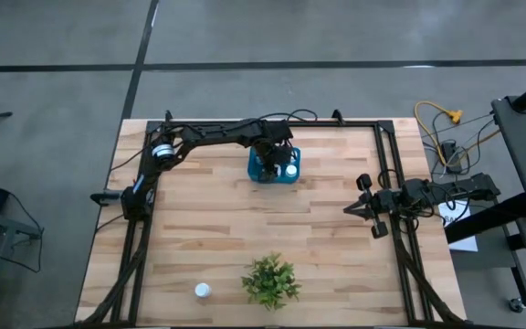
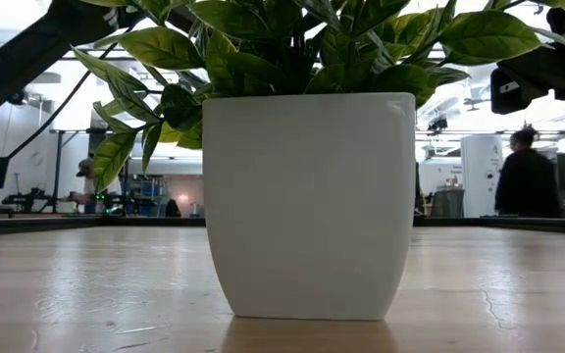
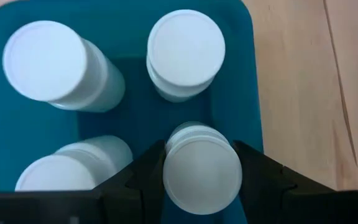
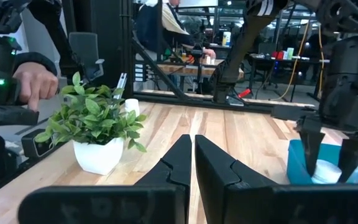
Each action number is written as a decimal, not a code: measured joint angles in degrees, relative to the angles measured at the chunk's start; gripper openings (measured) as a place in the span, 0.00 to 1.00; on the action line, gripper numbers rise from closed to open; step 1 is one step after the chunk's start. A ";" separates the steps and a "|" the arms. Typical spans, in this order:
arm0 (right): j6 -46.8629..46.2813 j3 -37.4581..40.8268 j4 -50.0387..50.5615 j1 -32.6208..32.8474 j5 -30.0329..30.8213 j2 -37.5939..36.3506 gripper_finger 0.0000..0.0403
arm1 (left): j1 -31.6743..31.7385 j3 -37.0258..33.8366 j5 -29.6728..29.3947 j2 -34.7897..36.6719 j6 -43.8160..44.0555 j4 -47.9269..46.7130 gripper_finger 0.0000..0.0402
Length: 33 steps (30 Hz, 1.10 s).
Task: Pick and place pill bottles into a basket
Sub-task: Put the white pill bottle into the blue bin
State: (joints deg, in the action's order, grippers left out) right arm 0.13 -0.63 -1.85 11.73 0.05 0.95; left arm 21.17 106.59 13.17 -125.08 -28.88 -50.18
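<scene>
- Held bottle [image 3: 201, 174]: the left gripper [image 3: 199, 177] is pinching it upright between both fingers, over the basket [image 1: 273, 166], in the slot nearest the basket's left-hand wall as the high view shows it.
- Basket: sitting near the table's far edge, about midway along it; three more bottles [image 3: 53, 62] are standing inside it in the left wrist view, caps up.
- Stray bottle [image 1: 203, 291]: standing alone near the table's near edge, toward the near-left corner, just beside the plant [image 1: 270, 280].
- Right gripper [image 4: 193, 163]: waiting with its fingers pressed together, empty, at the table's right edge, well apart from the basket.
- Risk, release: if the fingers are parting while the bottle is sitting high, it is likely tipping against its neighbour or the wall.
- Risk, crowding: the slots are tight, so spreading fingers may be nudging the next bottle or the basket wall and shifting the light basket.
- Risk, withdrawal: a slanted lift may be dragging a cap along and toppling a bottle.
- Risk, next pick: the plant's leaves are a short way from the stray bottle; a careless approach may be knocking it toward the near edge.
- Open room: broad bare wood lies between basket and plant; straight above the basket the way is clear.
- Edges: dark frame rails are running along the table's far, left and right edges, limiting low sideways sweeps.
</scene>
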 joint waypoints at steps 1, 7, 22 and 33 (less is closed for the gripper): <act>-0.05 0.01 0.00 0.00 0.04 0.01 0.03 | 0.00 0.00 0.02 0.00 0.00 0.01 0.35; 0.02 -0.01 -0.01 0.00 0.05 0.00 0.03 | 0.00 0.11 0.02 0.02 0.04 0.07 0.35; 0.00 0.00 -0.01 0.00 0.05 -0.07 0.03 | -0.13 0.35 -0.15 0.18 1.51 0.45 0.52; 0.00 -0.01 -0.01 0.00 0.05 -0.07 0.03 | -0.35 1.97 -0.20 0.53 1.51 -0.49 0.52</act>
State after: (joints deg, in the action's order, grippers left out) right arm 0.13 -0.64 -1.87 11.73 0.10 0.89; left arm 20.82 108.56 12.97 -124.55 -27.38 -50.67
